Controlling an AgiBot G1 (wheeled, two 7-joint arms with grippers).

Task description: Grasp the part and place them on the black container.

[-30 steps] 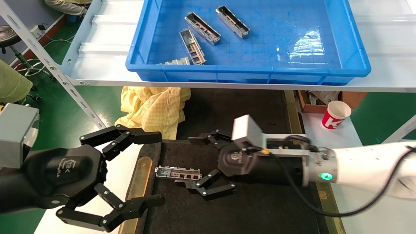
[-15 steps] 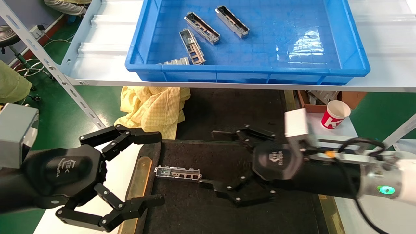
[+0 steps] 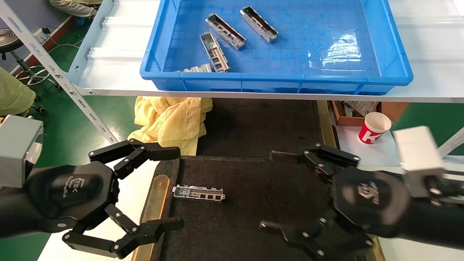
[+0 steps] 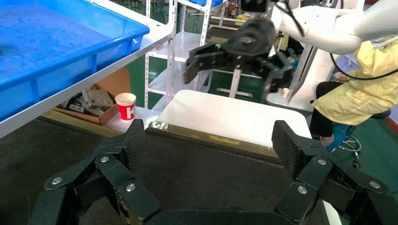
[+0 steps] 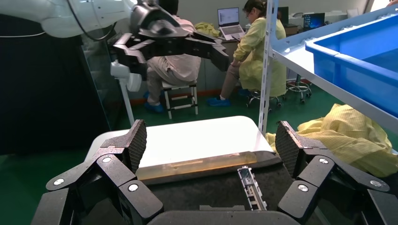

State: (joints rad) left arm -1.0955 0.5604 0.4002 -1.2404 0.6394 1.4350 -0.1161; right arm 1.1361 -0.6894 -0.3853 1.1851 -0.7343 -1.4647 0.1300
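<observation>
One silver-grey part (image 3: 198,193) lies flat on the black container (image 3: 253,181), near its left brass strip. It also shows in the right wrist view (image 5: 251,187). My right gripper (image 3: 268,190) is open and empty, hovering over the container's right side, well clear of the part. The right wrist view shows its jaws wide apart (image 5: 211,150). My left gripper (image 3: 178,187) is open and empty at the container's left edge, jaws wide in the left wrist view (image 4: 209,145). Several more parts (image 3: 225,31) lie in the blue bin.
The blue bin (image 3: 275,78) stands on a white shelf above the container's far end. A yellow cloth (image 3: 170,119) lies under the shelf at left. A red-and-white paper cup (image 3: 375,127) and a cardboard box (image 3: 348,112) stand at right.
My right gripper has drawn back to the right, away from the part, which stays lying on the black container. The left arm has not moved.
</observation>
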